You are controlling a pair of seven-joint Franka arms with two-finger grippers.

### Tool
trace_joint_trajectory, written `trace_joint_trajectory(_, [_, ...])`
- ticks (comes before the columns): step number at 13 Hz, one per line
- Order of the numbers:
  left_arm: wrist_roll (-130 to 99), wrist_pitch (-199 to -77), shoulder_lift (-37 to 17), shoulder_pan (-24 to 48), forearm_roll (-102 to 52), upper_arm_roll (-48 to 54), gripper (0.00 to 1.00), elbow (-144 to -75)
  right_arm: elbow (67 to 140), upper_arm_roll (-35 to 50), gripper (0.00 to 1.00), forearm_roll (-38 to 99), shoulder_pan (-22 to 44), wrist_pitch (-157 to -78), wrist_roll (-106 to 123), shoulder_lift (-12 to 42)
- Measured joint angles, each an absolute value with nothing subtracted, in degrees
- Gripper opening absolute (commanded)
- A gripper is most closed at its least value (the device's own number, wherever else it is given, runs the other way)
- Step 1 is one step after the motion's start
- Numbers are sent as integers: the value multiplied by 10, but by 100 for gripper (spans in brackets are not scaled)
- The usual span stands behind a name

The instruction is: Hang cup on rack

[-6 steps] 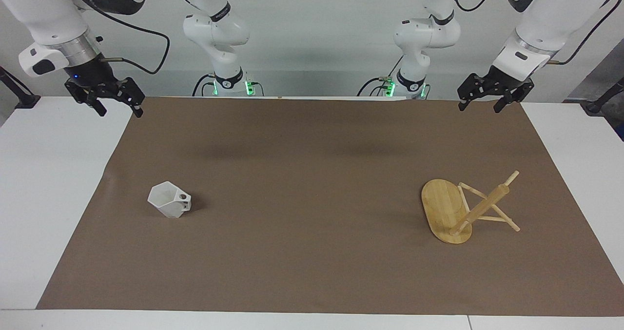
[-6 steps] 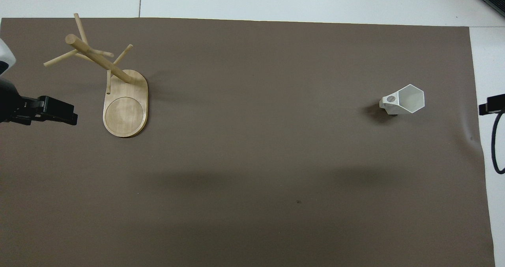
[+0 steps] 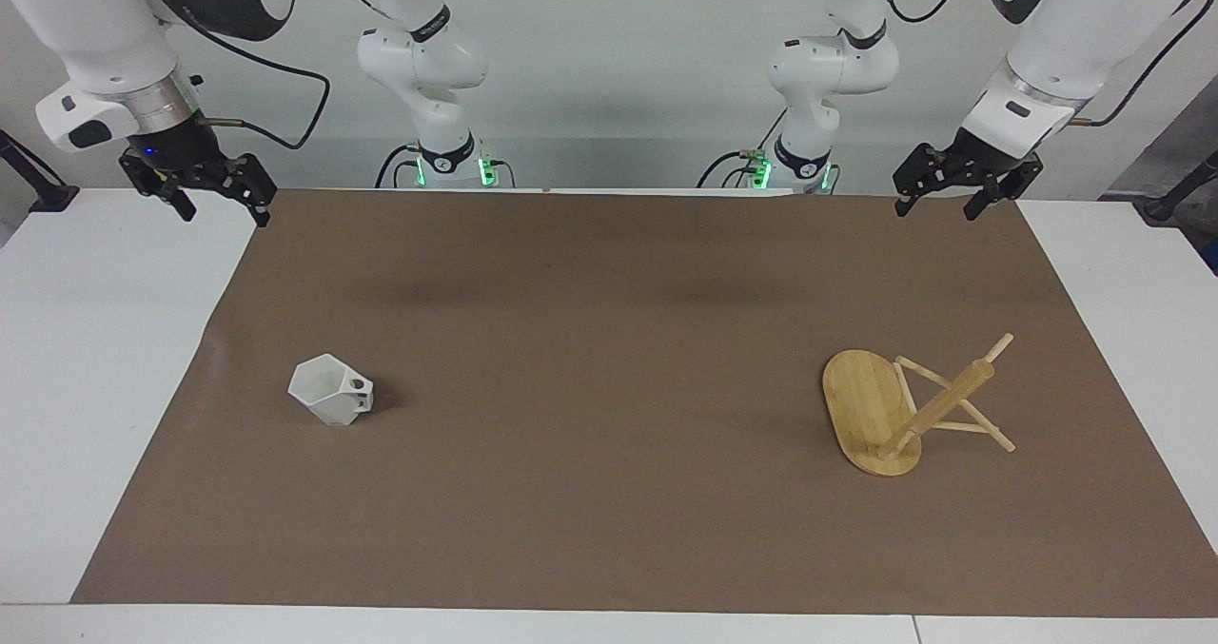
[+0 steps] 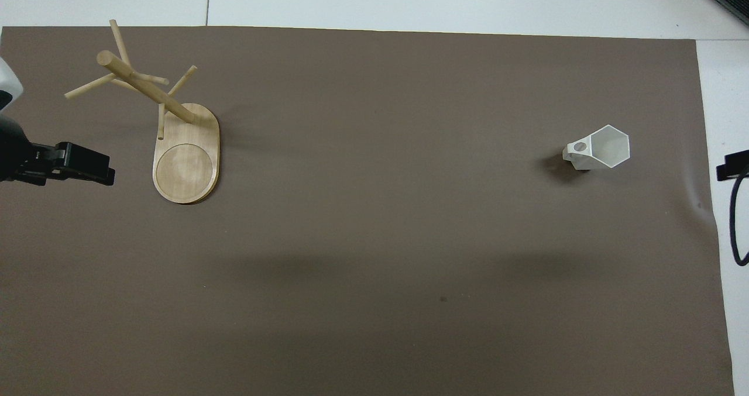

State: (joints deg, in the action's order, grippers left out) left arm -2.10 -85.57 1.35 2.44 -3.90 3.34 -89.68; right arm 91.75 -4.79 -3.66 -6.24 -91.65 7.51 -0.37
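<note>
Black, both end effectors hang open and empty over the tabletop's (image 3: 114, 359) robot-side corners: left end effector (image 3: 937, 202), right end effector (image 3: 221, 208), wrists angled down. White cup (image 3: 330, 390) stands upright on the brown mat (image 3: 609, 492) toward the right arm's end, well apart from the bamboo rack (image 3: 890, 416).

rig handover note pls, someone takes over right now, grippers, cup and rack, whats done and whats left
Left gripper: open, empty, raised over the mat's corner at the robots' edge, left arm's end.
Right gripper: open, empty, raised at the right arm's end.
Cup: upright on the brown mat, toward the right arm's end, untouched.
Rack: standing on the mat toward the left arm's end, pegs bare.
Done: nothing.
Left: grasp the cup, carry it over, hang its handle on a peg.
</note>
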Motion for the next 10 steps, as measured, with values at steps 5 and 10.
trace_joint_trajectory(5, [-21,-856,13,24,-39,33,100,-897,919,-47,100,-29,-62,-916,75,-4])
trace_joint_trajectory(10, [-21,-856,13,24,-39,33,100,-897,919,-47,100,-29,-63,-915,75,-5])
